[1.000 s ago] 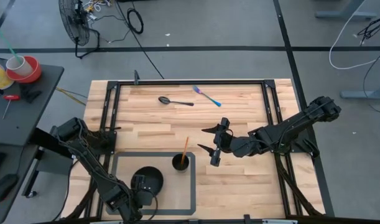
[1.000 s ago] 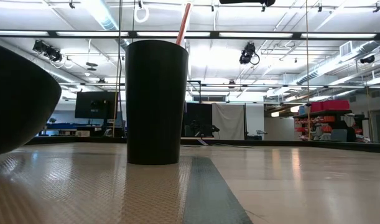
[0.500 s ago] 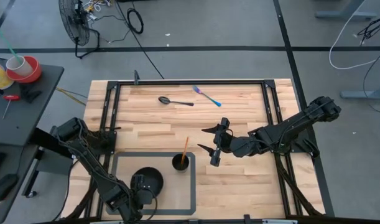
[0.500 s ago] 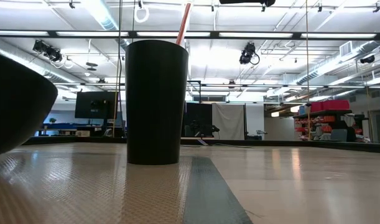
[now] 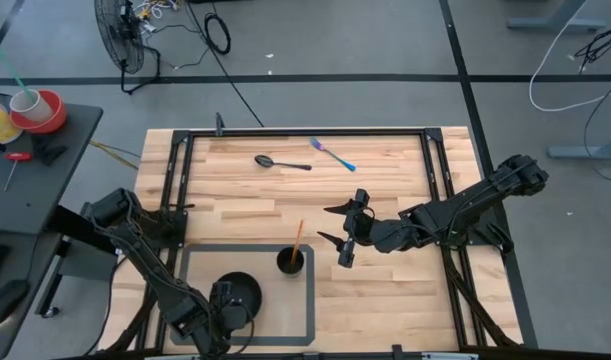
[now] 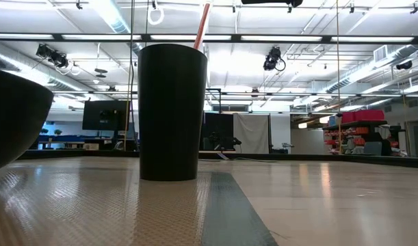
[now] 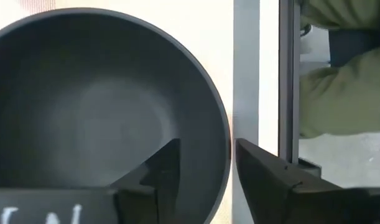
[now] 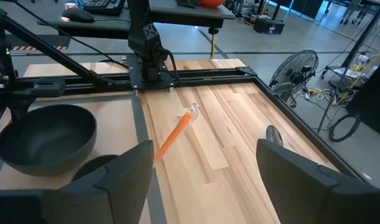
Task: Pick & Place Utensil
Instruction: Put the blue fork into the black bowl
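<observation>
A black bowl (image 5: 239, 288) stands on the grey-bordered mat (image 5: 311, 300) at the table's near left. My left gripper (image 7: 205, 146) is open and points down over the bowl's rim (image 7: 227, 134). One finger is inside the bowl and one outside, and I see no touch. A black cup (image 5: 291, 261) on the mat holds an orange utensil (image 5: 297, 240) that leans out of its mouth. A black spoon (image 5: 281, 161) and a blue-purple fork (image 5: 332, 154) lie flat at the far side. My right gripper (image 5: 331, 228) hovers open, right of the cup.
Black frame rails (image 5: 175, 180) run along the table's sides. Bare wood lies between the mat and the far utensils. Something olive-green (image 7: 339, 93) shows beyond the table's near edge. A side table (image 5: 25, 130) stands to the left and a fan (image 5: 120, 40) on the floor behind.
In the low view the bowl's rim has sunk and drawn back toward the picture's left. The bowl has gone from tilted to nearly level on the mat. Both arms have stayed in place.
</observation>
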Controlling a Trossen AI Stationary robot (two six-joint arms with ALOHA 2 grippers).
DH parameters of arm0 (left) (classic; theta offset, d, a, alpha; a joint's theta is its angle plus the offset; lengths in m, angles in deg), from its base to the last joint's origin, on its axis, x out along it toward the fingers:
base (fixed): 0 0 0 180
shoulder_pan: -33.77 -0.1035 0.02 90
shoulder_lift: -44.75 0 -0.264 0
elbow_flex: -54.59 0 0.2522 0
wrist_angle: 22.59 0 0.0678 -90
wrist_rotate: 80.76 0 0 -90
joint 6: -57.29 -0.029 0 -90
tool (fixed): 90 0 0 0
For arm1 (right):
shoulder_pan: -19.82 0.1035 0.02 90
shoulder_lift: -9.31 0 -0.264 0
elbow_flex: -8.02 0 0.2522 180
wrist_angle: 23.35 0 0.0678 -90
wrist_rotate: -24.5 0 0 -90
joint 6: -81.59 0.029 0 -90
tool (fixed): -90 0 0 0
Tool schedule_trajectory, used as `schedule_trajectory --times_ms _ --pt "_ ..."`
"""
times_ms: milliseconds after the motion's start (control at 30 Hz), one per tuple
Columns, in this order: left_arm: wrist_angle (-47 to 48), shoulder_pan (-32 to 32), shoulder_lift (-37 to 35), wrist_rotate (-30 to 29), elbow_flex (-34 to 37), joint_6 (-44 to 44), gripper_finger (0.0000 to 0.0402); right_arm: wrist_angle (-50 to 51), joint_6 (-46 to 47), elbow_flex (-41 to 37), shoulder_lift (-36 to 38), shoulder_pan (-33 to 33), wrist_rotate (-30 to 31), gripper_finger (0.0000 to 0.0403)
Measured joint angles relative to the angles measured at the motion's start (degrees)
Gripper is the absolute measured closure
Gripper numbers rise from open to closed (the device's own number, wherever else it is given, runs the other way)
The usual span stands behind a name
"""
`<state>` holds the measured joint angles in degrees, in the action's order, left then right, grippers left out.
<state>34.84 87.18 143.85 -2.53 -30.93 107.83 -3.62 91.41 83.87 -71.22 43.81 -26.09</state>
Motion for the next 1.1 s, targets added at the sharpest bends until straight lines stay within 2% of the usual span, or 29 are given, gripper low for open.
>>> schedule_trajectory --times_ms 100,167,400,500,667,867,967,1100 --pt "0.45 -0.30 -0.78 -0.51 -0.31 -2.29 0.0231 0.03 -0.59 0.00 0.00 -0.04 0.00 0.0117" --pt "0.37 -0.29 -2.08 -3.63 -0.52 -4.71 0.0231 0.05 -1.24 0.00 0.00 -0.17 -0.01 0.0117" --pt "4.27 1.48 -10.20 -21.30 -0.57 -10.27 0.0246 7.96 3.99 0.03 0.00 -4.33 -0.01 0.0117" --pt "8.06 2.16 -13.64 -28.88 -0.57 -9.93 0.0252 12.79 4.77 0.04 0.00 -7.15 -0.01 0.0117" --pt "14.58 2.20 -16.87 -38.21 -0.24 -6.03 0.0256 19.48 4.73 0.04 0.00 -12.36 -1.42 0.0117" --pt "13.48 -0.56 -18.33 -42.00 6.71 -3.27 0.0257 29.43 7.37 -2.24 0.00 -22.10 -2.15 0.0117" --pt "13.03 -2.88 -18.33 -41.66 10.66 0.16 0.0257 26.16 6.12 -6.16 0.00 -28.16 -4.90 0.0117" --pt "11.31 -4.65 -18.33 -43.88 13.88 1.72 0.0257 10.49 0.46 -14.32 -0.02 -36.31 -14.71 0.0117"
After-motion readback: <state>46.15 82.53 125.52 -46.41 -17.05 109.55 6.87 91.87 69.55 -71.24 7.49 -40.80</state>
